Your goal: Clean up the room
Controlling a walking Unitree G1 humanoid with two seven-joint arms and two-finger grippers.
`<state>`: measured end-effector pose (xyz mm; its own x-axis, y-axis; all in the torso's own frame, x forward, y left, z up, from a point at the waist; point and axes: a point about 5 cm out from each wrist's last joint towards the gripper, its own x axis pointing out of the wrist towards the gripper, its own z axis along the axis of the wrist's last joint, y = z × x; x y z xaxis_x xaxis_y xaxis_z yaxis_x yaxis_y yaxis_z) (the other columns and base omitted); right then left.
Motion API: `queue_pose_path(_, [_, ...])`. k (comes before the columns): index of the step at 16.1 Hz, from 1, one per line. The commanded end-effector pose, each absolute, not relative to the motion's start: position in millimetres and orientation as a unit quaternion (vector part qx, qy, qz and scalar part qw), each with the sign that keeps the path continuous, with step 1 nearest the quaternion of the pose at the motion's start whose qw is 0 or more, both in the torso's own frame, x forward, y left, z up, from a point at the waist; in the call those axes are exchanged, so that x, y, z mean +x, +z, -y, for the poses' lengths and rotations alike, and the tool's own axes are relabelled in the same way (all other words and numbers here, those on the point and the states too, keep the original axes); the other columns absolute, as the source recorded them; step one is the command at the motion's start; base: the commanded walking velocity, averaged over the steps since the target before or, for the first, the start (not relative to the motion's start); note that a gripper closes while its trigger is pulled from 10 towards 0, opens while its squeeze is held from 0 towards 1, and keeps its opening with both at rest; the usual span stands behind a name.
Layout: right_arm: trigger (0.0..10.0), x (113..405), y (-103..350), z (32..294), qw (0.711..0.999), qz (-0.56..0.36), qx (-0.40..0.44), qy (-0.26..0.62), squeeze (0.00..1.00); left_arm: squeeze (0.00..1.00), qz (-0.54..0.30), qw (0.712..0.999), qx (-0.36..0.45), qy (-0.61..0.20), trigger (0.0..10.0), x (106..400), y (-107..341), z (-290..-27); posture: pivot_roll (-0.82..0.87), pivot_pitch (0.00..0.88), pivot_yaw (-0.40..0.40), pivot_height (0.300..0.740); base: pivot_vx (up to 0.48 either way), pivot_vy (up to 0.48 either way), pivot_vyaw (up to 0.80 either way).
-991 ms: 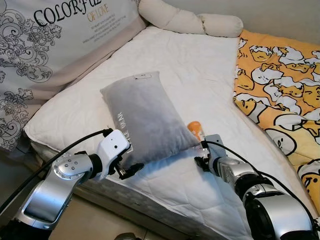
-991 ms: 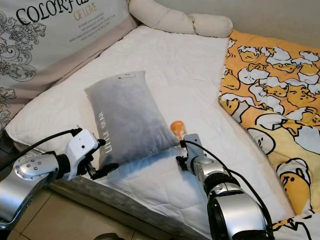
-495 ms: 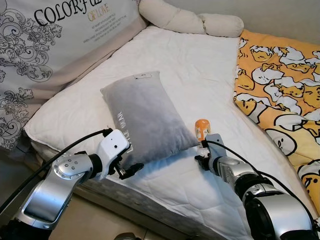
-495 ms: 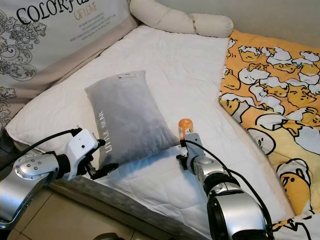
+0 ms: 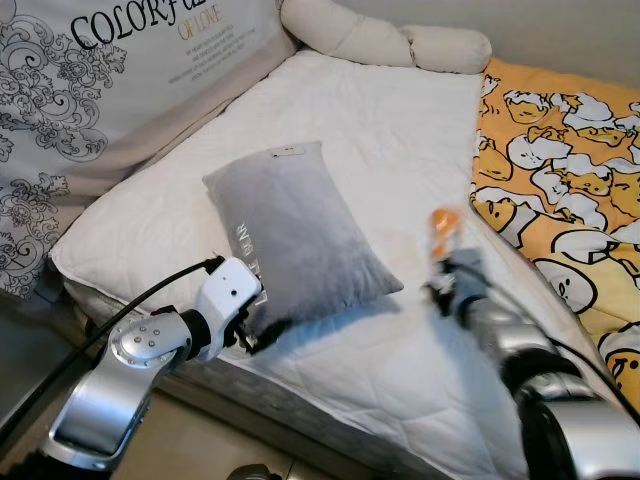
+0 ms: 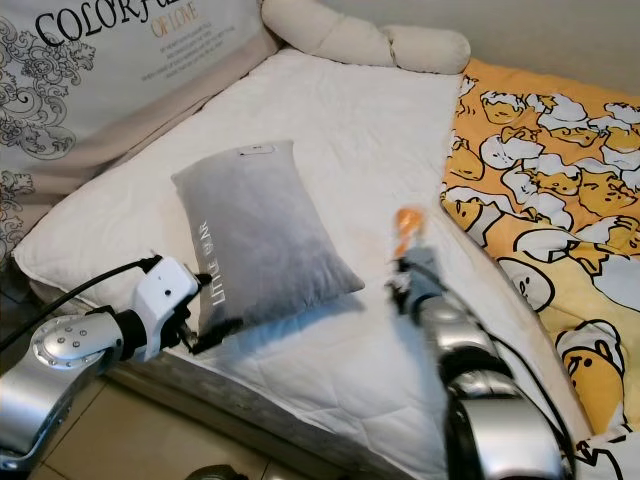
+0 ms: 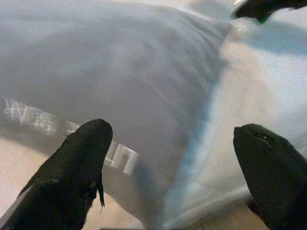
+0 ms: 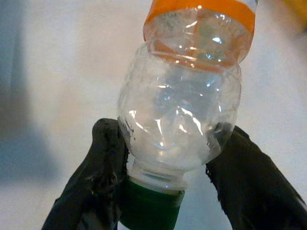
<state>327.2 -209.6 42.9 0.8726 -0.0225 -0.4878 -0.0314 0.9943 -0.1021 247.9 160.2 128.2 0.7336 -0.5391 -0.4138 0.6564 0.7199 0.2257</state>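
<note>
Nearest us, at the gray pillow's (image 5: 300,235) near corner, our left gripper (image 7: 177,158) waits with fingers spread. Beyond the pillow's right edge, our right gripper (image 8: 165,179) clamps a clear plastic bottle (image 5: 442,232), cap-end in hand, raised above the white mattress (image 5: 390,140).

Bright, even light; the right arm (image 5: 540,370) smears with motion blur (wrist views soft).

pillow (image 5: 296,237) lies on my mattress (image 5: 380,150) near its front edge | my left gripper (image 7: 177,158) at pillow's near corner | bottle (image 8: 182,115) in my right gripper (image 8: 165,191), right of pillow | blanket (image 5: 560,170) far right | bolster (image 5: 385,40) behind
</note>
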Motion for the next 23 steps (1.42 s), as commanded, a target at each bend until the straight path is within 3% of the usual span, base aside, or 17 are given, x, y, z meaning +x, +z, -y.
queue_pose_path(1, [10.0,337,82,205,0.990,-0.141,-0.025,0.001,0.00,0.00,-0.106,0.947,0.177,-0.246,10.0,255,143,-168,0.15,0.000,0.002,0.740,0.000,0.000,0.00])
queue_pose_path(3, [10.0,333,97,200,0.995,-0.096,-0.008,0.006,0.00,0.00,-0.085,0.961,0.163,-0.207,10.0,258,148,-170,0.15,0.000,0.005,0.740,0.000,0.000,0.00])
queue_pose_path(4, [10.0,310,135,171,0.998,-0.010,0.018,0.064,0.00,0.00,-0.055,0.979,0.146,-0.134,10.0,254,150,-170,0.13,0.000,0.003,0.740,0.000,0.000,0.80])
queue_pose_path(5, [10.0,298,138,162,0.997,-0.002,0.015,0.079,0.00,0.00,-0.050,0.980,0.154,-0.114,10.0,253,149,-167,0.13,0.000,0.000,0.740,0.000,0.000,0.80])
queue_pose_path(11, [10.0,272,140,160,0.998,-0.028,-0.025,0.054,0.00,0.00,-0.044,0.987,0.144,-0.060,10.0,259,148,-166,0.10,0.000,0.023,0.740,0.000,0.000,0.80])
queue_pose_path(21, [10.0,275,141,154,0.996,-0.054,-0.010,0.068,0.00,0.00,-0.031,0.989,0.141,-0.020,10.0,265,155,-173,0.12,0.000,0.008,0.740,0.000,0.000,0.80])
queue_pose_path(23, [10.0,274,141,153,0.996,-0.059,-0.007,0.072,0.00,0.00,-0.034,0.994,0.105,-0.012,10.0,263,156,-173,0.12,0.000,0.006,0.740,0.000,0.000,0.80])
